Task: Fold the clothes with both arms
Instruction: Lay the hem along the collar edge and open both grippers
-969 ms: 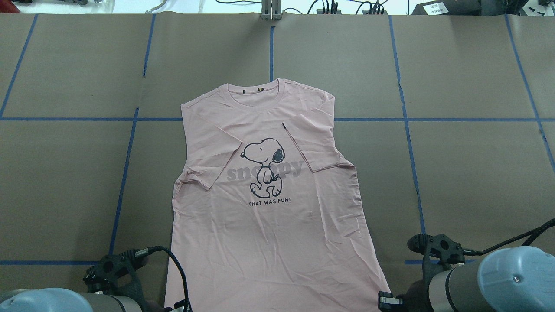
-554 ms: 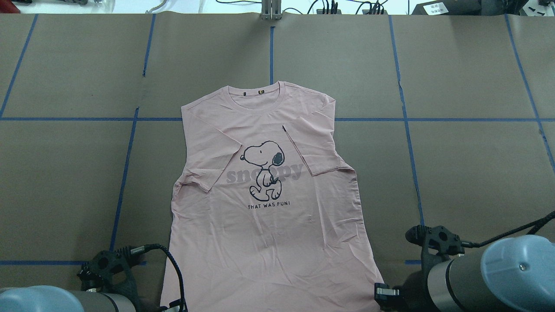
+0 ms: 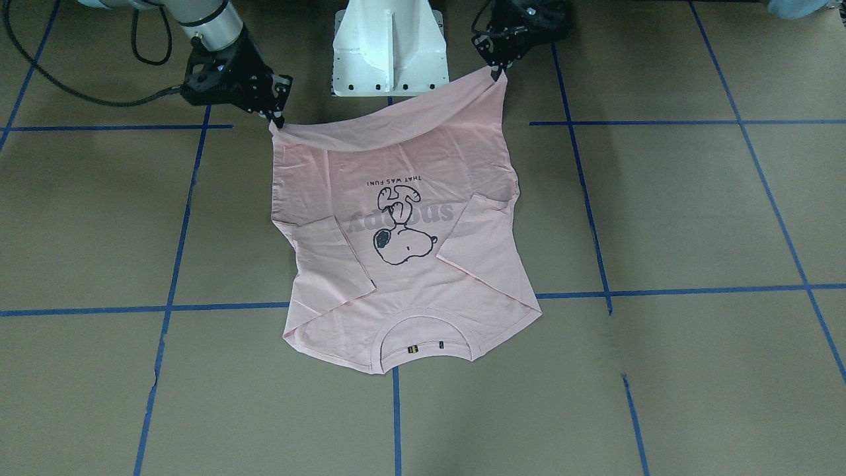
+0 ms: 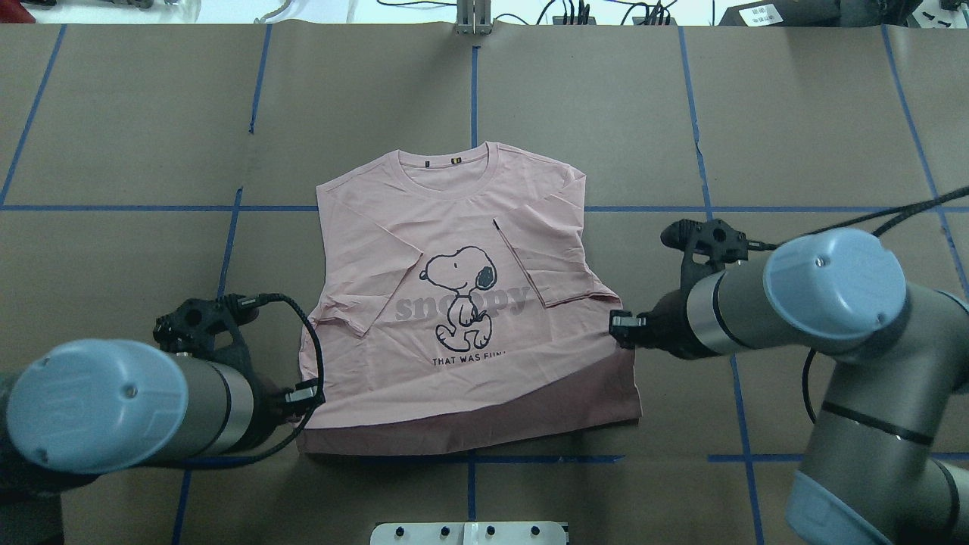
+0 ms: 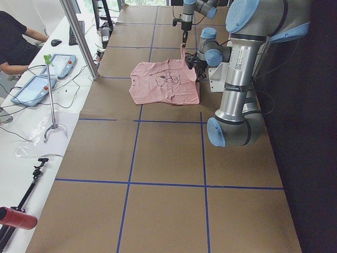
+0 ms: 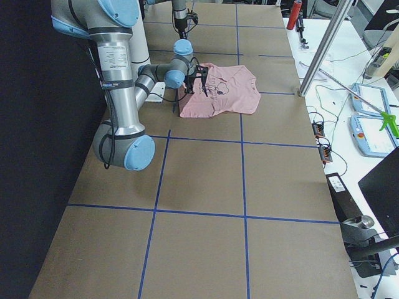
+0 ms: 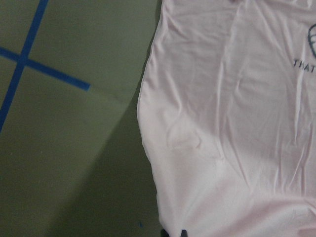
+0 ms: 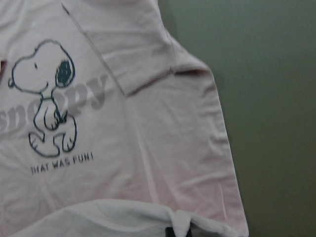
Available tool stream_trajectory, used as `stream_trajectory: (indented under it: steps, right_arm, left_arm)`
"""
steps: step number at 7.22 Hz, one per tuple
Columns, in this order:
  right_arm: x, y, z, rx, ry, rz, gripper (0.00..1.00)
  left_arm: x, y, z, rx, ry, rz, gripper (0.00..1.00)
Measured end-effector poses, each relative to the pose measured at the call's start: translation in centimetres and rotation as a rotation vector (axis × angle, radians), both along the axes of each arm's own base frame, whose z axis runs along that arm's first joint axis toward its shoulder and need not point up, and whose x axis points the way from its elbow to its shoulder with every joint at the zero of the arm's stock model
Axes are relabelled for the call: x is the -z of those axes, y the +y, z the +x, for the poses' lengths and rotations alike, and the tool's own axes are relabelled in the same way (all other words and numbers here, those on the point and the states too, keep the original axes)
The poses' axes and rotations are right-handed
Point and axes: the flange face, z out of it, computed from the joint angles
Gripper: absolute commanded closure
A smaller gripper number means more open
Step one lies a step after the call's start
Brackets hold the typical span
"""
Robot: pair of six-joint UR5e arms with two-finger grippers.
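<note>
Shirt (image 4: 454, 227) lies face-up on the table (image 4: 113, 303), near hem raised. I have left jaws and right jaws each closed on a hem corner. The right side leads, so the fold may land skewed.

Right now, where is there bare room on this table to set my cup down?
The table is bare past the collar of the shirt, up to the far edge, and in both far corners. It is crowded near the white base, where the left gripper and right gripper hold the hem lifted.
</note>
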Motion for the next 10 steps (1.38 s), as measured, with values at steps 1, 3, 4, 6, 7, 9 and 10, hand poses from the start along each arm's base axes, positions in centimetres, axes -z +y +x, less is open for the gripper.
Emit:
stream_trajectory:
  steps: [1, 3, 4, 6, 7, 9, 10]
  right_arm:
    - [-0.3, -4.8, -0.3, -0.045, 0.028, 0.023, 1.00]
    - [0.7, -12.4, -2.0, -0.106, 0.061, 0.034, 1.00]
    - [1.0, -15.5, -3.0, -0.118, 0.073, 0.046, 1.00]
    - [-1.5, -20.6, -5.1, -0.143, 0.060, 0.079, 1.00]
    - [-3.0, -22.7, -6.1, -0.154, 0.055, 0.088, 1.00]
    - [-4.1, -25.8, -7.8, -0.168, 0.063, 0.086, 1.00]
    - [-3.6, -26.8, -8.2, -0.174, 0.063, 0.087, 1.00]
  left_arm:
    - [-0.5, -3.7, 0.5, 0.038, -0.014, 0.023, 1.00]
    - [-2.1, -12.3, 1.6, 0.091, -0.024, 0.065, 1.00]
    - [-3.9, -17.0, 1.2, 0.118, -0.029, 0.091, 1.00]
    - [-8.1, -25.3, 1.1, 0.162, -0.056, 0.134, 1.00]
    - [-10.4, -27.8, 1.8, 0.170, -0.062, 0.145, 1.00]
    - [-13.2, -29.9, 2.8, 0.178, -0.062, 0.153, 1.00]
    - [-13.4, -30.2, 2.9, 0.179, -0.060, 0.156, 1.00]
